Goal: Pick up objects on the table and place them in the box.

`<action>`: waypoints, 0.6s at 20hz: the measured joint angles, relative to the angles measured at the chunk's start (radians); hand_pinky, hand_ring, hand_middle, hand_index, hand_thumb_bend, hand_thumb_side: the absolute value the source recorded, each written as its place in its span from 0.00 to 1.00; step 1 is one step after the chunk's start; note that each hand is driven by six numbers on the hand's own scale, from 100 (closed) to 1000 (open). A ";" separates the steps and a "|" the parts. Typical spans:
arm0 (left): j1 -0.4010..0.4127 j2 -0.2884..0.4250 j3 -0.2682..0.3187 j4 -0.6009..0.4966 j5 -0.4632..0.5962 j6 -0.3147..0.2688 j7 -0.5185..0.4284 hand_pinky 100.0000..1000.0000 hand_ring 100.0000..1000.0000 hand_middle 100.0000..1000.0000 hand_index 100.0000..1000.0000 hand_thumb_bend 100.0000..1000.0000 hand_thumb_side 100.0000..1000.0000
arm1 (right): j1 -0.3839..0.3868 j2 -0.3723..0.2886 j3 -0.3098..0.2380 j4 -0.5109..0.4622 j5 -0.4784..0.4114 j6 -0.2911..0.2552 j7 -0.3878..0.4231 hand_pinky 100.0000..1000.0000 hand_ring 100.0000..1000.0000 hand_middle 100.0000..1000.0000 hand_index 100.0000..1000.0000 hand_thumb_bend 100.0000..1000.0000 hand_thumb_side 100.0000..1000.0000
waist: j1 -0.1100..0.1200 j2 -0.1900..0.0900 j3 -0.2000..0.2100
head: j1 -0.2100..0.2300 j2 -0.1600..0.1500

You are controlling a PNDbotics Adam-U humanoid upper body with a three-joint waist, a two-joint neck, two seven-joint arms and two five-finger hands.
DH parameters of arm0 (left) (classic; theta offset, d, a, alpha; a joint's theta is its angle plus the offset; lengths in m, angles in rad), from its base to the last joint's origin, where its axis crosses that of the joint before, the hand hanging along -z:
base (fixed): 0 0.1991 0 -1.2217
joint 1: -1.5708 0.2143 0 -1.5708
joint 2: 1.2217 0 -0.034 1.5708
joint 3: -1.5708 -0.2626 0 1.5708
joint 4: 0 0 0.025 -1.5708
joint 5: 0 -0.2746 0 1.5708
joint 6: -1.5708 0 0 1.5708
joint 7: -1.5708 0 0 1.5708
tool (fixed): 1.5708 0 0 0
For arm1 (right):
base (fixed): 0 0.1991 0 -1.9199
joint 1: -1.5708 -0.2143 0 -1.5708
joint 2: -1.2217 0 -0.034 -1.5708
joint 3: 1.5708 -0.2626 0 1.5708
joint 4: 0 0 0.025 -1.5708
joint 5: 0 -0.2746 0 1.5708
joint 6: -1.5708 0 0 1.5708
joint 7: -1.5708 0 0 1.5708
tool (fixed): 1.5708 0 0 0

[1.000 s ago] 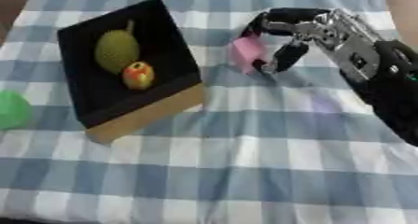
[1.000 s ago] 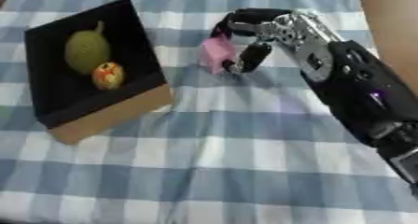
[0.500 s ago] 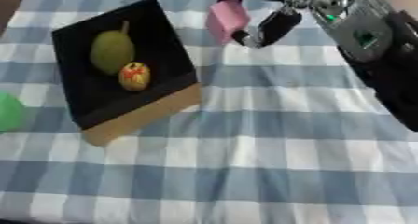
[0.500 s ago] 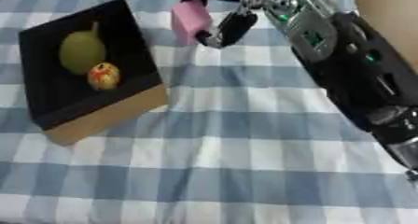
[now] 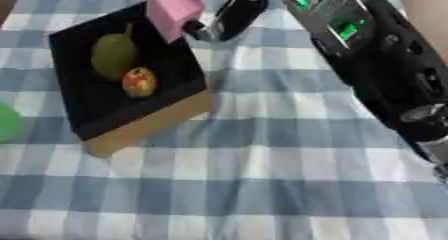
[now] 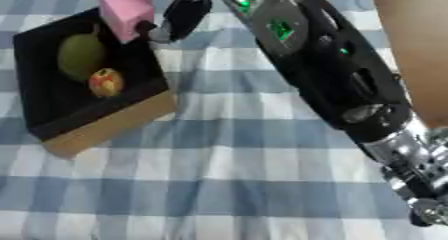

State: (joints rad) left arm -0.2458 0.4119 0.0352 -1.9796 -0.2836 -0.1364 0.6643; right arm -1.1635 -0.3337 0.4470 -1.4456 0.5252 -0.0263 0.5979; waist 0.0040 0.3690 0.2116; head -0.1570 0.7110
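My right hand (image 5: 229, 17) reaches in from the upper right and is shut on a pink block (image 5: 174, 7), held in the air over the far right edge of the black box (image 5: 96, 106). Inside the box lie a green pear-shaped fruit (image 5: 114, 57) and a small red-and-yellow apple (image 5: 139, 82). A green object (image 5: 7, 123) shows at the left edge of the cloth, partly cut off. My left hand is not in any view.
The box has a tan cardboard side (image 5: 150, 125) facing the near right. A blue-and-white checked cloth (image 5: 262, 184) covers the table. My right forearm (image 5: 385, 79) crosses the upper right of the view.
My right hand has carried the pink block up and to the left, from beside the box to over its far right edge. The camera has also shifted.
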 measured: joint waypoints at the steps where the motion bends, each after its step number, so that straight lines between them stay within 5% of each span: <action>1: -0.003 0.000 0.000 0.000 0.000 -0.001 0.001 0.81 0.86 0.83 0.89 0.60 0.88 | -0.004 0.018 0.003 0.005 0.006 -0.001 -0.001 0.82 0.72 0.49 0.64 0.00 0.00 | -0.002 0.000 0.003 | -0.004 0.000; 12: -0.036 0.000 -0.004 0.000 0.000 -0.016 0.004 0.81 0.86 0.83 0.89 0.60 0.88 | -0.003 0.137 0.023 0.156 0.179 -0.047 -0.052 0.82 0.74 0.53 0.68 0.01 0.00 | -0.017 0.000 0.032 | -0.022 -0.002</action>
State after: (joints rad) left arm -0.2818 0.4117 0.0310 -1.9796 -0.2839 -0.1519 0.6679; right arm -1.1669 -0.1972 0.4696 -1.2898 0.7037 -0.0738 0.5463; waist -0.0125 0.3690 0.2438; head -0.1795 0.7088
